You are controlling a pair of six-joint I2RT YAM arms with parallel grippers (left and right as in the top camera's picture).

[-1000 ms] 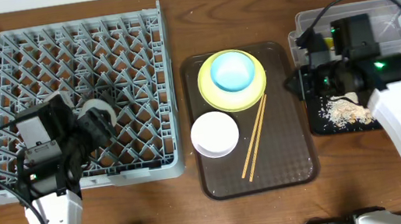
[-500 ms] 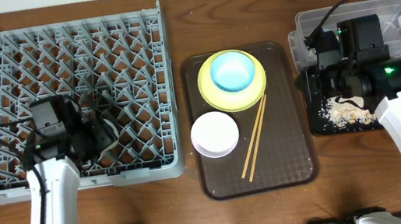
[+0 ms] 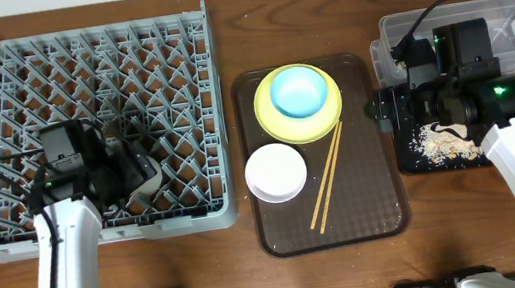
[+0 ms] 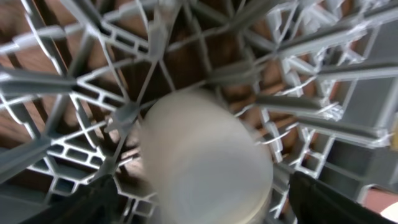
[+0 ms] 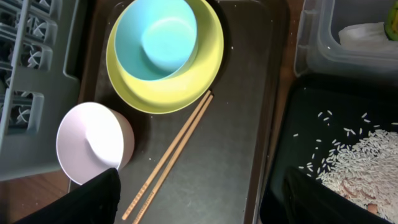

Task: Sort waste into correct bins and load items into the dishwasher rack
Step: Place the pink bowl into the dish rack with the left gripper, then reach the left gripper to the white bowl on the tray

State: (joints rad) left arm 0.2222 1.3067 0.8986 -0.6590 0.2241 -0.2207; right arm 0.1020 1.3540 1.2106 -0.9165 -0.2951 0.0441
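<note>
Cup (image 4: 205,162): blurred, base cut off below; rack (image 4: 298,56): blurred, cropped all round; tub (image 5: 323,50) and black tray (image 5: 298,106): cropped at right edge; overhead, tub partly hidden by right arm (image 3: 473,98).

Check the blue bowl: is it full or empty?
Empty. The blue bowl shows a bare, clean inside in the right wrist view, and it sits upright on the yellow plate.

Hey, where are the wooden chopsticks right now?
In the overhead view the chopsticks lie diagonally across the middle of the brown serving tray, just right of the pinkish-white bowl and below the yellow plate.
</note>
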